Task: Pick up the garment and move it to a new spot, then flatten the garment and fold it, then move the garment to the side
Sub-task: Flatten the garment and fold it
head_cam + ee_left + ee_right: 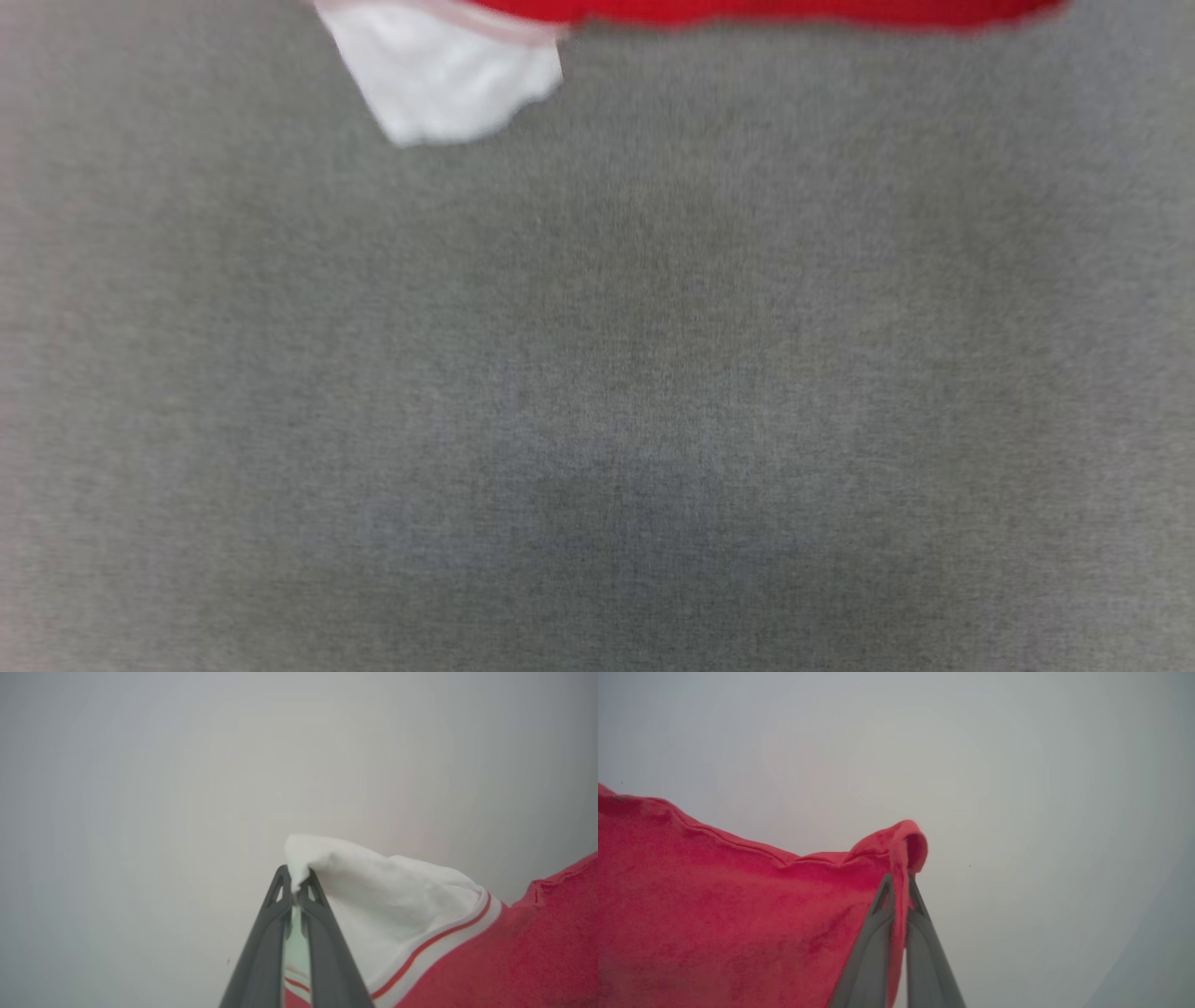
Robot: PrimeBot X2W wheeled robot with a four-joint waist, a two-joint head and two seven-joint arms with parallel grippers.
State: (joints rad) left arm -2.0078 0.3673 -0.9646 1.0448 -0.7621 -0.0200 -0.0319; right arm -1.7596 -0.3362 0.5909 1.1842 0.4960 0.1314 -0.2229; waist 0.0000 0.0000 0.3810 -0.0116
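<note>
The garment (747, 11) is a red knit T-shirt with white sleeves; in the head view its red edge and one white sleeve (448, 75) hang in along the top. My left gripper (296, 884) is shut on the tip of a white sleeve (383, 891), with striped trim and red cloth trailing to the right. My right gripper (899, 884) is shut on a fold of the red hem (738, 914), which spreads away to the left. The garment hangs between both grippers, lifted off the surface.
A grey woven surface (597, 373) spreads below in the head view, blurred. Behind the cloth in both wrist views is a plain pale grey background (187, 765).
</note>
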